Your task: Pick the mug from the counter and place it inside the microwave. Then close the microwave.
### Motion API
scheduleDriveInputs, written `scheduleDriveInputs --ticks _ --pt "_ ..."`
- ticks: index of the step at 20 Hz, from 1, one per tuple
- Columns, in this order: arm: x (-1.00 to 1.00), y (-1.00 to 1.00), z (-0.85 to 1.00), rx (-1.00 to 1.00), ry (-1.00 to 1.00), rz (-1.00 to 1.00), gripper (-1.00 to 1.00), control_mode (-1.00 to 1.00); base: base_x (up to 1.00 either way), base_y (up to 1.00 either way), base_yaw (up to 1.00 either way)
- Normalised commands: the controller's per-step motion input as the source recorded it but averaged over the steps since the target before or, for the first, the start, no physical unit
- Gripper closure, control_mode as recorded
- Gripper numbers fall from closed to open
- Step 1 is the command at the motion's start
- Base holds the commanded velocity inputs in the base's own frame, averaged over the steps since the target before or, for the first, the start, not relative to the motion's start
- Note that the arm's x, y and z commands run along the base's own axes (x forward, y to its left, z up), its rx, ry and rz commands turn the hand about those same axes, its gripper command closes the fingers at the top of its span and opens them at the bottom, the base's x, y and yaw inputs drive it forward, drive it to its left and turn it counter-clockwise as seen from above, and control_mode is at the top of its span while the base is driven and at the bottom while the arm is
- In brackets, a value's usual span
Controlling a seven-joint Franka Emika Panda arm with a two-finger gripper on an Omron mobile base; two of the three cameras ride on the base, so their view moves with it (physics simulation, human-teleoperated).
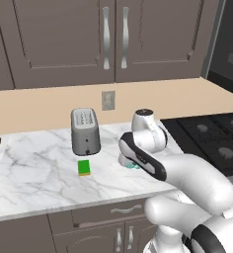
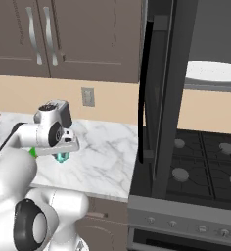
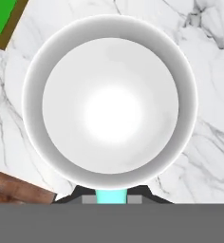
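Your hand (image 2: pixel 63 153) hangs straight over the mug (image 3: pixel 110 97) on the tabletop (image 1: pixel 39 173) — sponge (image 1: pixel 84 167) at ten o'clock; whether it grips, you cannot tell.

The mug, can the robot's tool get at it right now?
Probably yes. The tool hangs right above the open mug on the counter, nothing between them; the toaster and sponge sit off aside.
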Motion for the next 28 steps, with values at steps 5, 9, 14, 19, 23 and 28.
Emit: scheduleDriveInputs --ticks 5,9,14,19,23,28 --pt "-0.02 -0.35 0.49 0.00 -0.03 -0.08 1.00 -1.00 0.00 0.00 0.00" --pt "-0.11 -0.38 0.46 0.00 0.00 -0.12 1.00 -1.00 0.00 0.00 0.00" --pt "-0.16 -0.35 0.45 0.01 0.00 -0.15 1.00 -1.00 0.00 0.00 0.00" --pt "-0.25 -0.21 0.48 0.02 0.00 -0.17 1.00 -1.00 0.00 0.00 0.00" --pt "-0.44 -0.16 0.31 0.04 -0.02 -0.20 1.00 -1.00 0.00 0.00 0.00" --pt "-0.58 -0.11 0.16 0.05 -0.04 -0.19 1.00 -1.00 0.00 0.00 0.00"
